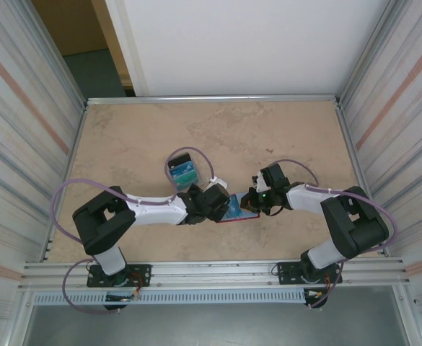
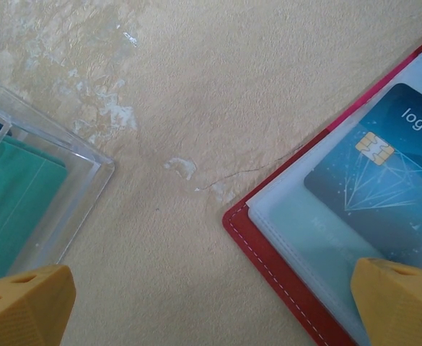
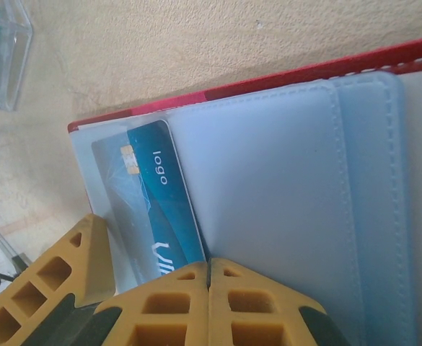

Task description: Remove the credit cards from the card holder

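Observation:
The card holder (image 1: 241, 215) lies open on the table between both arms, with a dark-red stitched border (image 2: 268, 259) and pale blue-grey panels (image 3: 283, 180). A blue credit card (image 2: 398, 158) with a gold chip and the word "logo" sits under a clear sleeve (image 3: 164, 194). My left gripper (image 2: 211, 306) is open just above the holder's left corner, one yellow fingertip (image 2: 402, 306) over the sleeve, the other over bare table. My right gripper (image 3: 209, 268) is shut, its tips meeting on the edge of a pale panel lifted beside the card. In the top view the two grippers (image 1: 218, 205) (image 1: 260, 199) face each other across the holder.
A clear plastic box (image 1: 182, 171) holding teal cards stands just behind the left gripper, with its corner (image 2: 45, 194) close to the left fingertip. Metal rails bound the tan table (image 1: 283, 137) on all sides, with striped walls at its left and right.

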